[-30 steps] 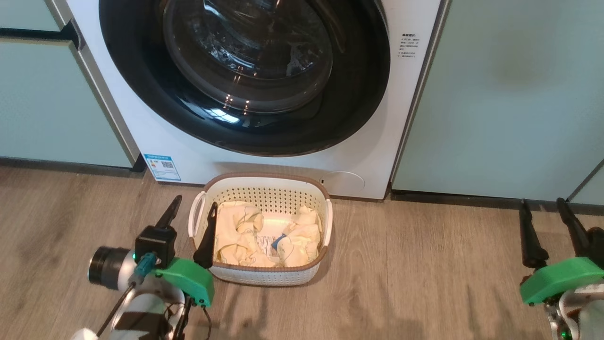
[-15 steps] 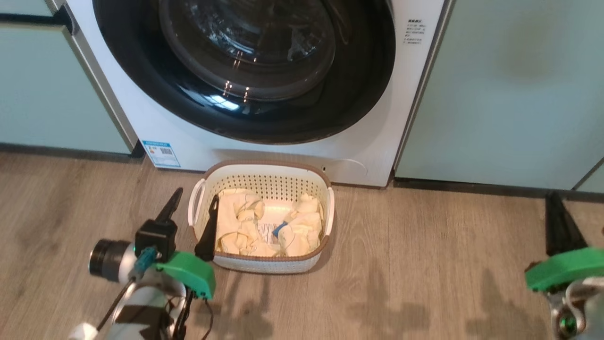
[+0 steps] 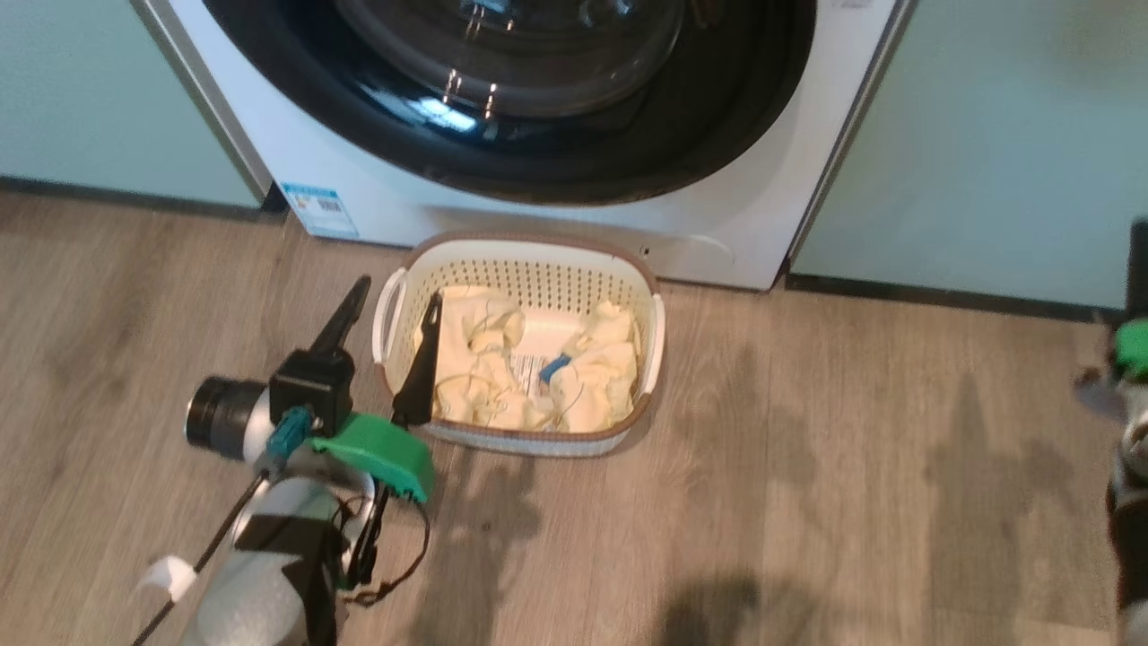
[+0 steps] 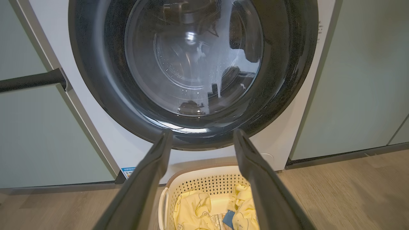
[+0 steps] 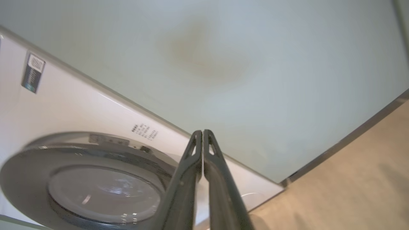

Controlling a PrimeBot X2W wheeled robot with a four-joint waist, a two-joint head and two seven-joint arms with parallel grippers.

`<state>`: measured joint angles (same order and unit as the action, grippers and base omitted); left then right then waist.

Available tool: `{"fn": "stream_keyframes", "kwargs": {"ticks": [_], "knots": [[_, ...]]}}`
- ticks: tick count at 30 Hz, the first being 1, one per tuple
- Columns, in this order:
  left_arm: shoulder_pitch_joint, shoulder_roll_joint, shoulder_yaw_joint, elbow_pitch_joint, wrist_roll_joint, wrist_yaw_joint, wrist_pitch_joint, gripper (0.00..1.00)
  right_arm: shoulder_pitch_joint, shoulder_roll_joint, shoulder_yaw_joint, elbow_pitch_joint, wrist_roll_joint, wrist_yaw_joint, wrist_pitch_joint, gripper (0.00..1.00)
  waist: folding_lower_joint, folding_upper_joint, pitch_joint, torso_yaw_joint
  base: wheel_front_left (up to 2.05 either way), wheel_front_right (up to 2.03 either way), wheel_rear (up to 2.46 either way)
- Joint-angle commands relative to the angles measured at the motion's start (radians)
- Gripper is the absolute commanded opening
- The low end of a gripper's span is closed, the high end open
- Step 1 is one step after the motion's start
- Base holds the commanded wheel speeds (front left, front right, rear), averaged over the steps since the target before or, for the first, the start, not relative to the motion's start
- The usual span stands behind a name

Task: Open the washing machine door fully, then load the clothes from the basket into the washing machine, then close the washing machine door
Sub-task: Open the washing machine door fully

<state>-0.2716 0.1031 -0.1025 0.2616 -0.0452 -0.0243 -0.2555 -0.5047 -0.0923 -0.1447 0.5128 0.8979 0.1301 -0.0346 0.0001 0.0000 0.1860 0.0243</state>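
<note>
The washing machine (image 3: pixel 377 211) stands white against the wall, and the washing machine door (image 4: pixel 191 73), with its black rim and glass dome, lies shut against it. On the floor just in front sits the cream basket (image 3: pixel 619 269) holding the pale yellow clothes (image 3: pixel 480 359). My left gripper (image 3: pixel 392 309) hovers open over the basket's left end, one finger above the clothes, the other outside the handle, nothing held. In the left wrist view the left gripper (image 4: pixel 203 133) points at the door's lower rim. My right gripper (image 5: pixel 202 132) is shut, empty, aimed at the cabinet right of the machine.
Pale green cabinet fronts (image 3: pixel 987 135) flank the machine on both sides, with a dark bar handle (image 4: pixel 32 80) on the left one. Wooden floor (image 3: pixel 807 493) spreads in front and to the right of the basket. A blurred green part of my right arm (image 3: pixel 1134 345) shows at the right edge.
The right gripper's fingers have closed together, and it has slid towards the right edge of the head view. The head camera has shifted down. The left gripper stays open by the basket.
</note>
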Motion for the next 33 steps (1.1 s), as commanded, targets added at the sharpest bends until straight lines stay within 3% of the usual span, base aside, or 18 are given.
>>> {"fn": "stream_keyframes", "kwargs": {"ticks": [1,7,15,21,33], "knots": [[-0.051,0.012,0.029,-0.039,0.007,-0.002,-0.006,1.00,-0.055,-0.011,0.013,-0.041,0.027,0.001,0.015,0.00,-0.0001,0.0000,0.025,0.014,0.00,0.00,0.00],[-0.092,0.004,0.017,-0.049,0.011,-0.005,-0.006,1.00,-0.173,-0.021,-0.050,-0.015,0.335,0.001,0.240,0.00,-0.0001,0.0000,0.087,0.040,0.00,0.00,0.00],[-0.134,-0.007,0.005,-0.061,0.013,-0.004,-0.006,1.00,-0.313,-0.039,-0.096,0.089,0.562,0.001,0.540,0.00,-0.0001,0.0000,0.152,0.068,0.00,0.00,0.00],[-0.153,-0.013,0.000,-0.065,0.013,-0.005,-0.006,1.00,-0.410,-0.061,-0.087,0.154,0.613,0.001,0.675,0.00,-0.0001,0.0000,0.183,0.081,0.00,0.00,0.00],[-0.185,-0.031,-0.024,-0.072,0.005,-0.007,-0.006,1.00,-0.696,-0.052,-0.053,0.289,0.616,0.001,0.744,0.00,-0.0001,0.0000,0.237,0.131,0.00,0.00,0.00]]}}
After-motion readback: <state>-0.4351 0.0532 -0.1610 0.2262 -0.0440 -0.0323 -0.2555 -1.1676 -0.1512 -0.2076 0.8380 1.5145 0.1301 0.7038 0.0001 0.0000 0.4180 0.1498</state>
